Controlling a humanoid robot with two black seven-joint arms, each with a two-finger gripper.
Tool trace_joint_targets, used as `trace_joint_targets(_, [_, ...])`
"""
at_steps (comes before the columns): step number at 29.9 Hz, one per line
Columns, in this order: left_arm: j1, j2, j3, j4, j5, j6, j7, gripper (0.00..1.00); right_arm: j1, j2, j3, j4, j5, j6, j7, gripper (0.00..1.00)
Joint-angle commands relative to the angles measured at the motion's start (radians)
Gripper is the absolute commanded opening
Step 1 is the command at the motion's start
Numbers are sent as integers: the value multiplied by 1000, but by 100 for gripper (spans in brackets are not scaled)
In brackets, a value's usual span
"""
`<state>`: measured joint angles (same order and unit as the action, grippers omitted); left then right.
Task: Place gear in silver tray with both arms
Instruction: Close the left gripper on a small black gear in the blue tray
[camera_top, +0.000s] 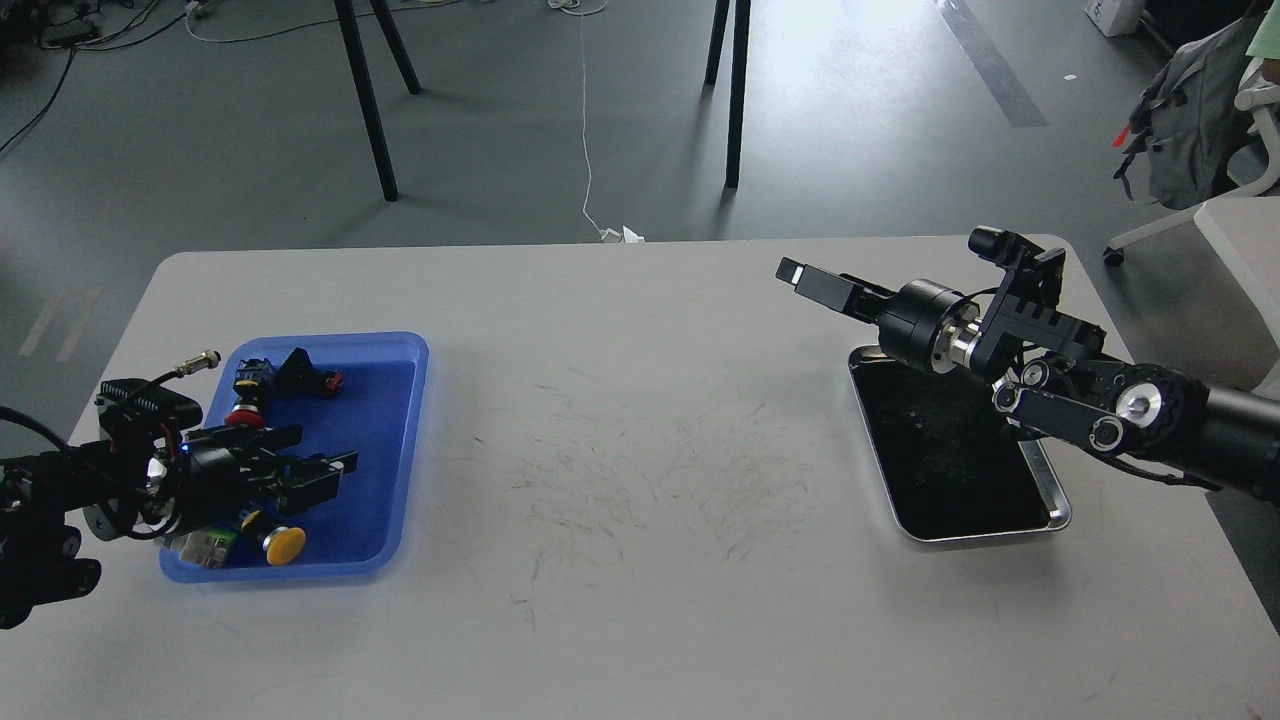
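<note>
1. A big grey table (640, 420) with rounded corners holds two trays, one at each side.
2. The blue plastic tray (395, 420) sits on the left side of the table. Small parts lie in it: a yellow round button (285, 542), a red round button (240, 418), a black part with a red bit (305, 372) and a small green and silver piece (205, 545).
3. The left gripper (320, 465) of the black left arm (60, 500) hangs over the blue tray, above the parts. Its two fingers are spread apart, with a small black part between them.
4. The shiny silver metal tray with the dark inside (1050, 515) sits on the right side of the table, well apart from the blue tray. Tiny dark specks show on its black floor, too small to name.
5. The black right arm (1150, 410) reaches over the silver tray. Its right gripper (815, 285) points to the left, past the tray's far corner. It is seen from the side, so I cannot tell if its fingers are spread or pressed together.
</note>
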<state>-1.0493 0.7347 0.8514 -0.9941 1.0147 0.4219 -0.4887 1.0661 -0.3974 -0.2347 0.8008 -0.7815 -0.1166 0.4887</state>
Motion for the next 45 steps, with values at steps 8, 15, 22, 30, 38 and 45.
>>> trace_joint_targets(8, [-43, 5, 80, 8, 70, 1, 0, 77, -1, -1, 0, 0, 1, 0, 0, 94])
trace_joint_targets(15, [-46, 3, 80, 8, 70, 1, 0, 77, -3, 0, 1, -3, -1, 0, 0, 94])
trace_joint_targets(22, [-47, -4, 78, 6, 68, 1, 0, 77, -5, 0, 0, -3, 1, 0, 0, 94])
trace_joint_targets(30, [-51, -18, 80, 17, 68, 3, 0, 71, -5, 0, 0, -2, 1, 0, 0, 94])
trace_joint_targets(38, [-49, -20, 81, 26, 70, 8, 0, 64, -5, 0, 0, -2, 1, 0, 0, 94])
trace_joint_targets(45, [-47, -8, 83, 17, 82, 9, 0, 59, -5, 0, 0, -2, 1, 2, 0, 94])
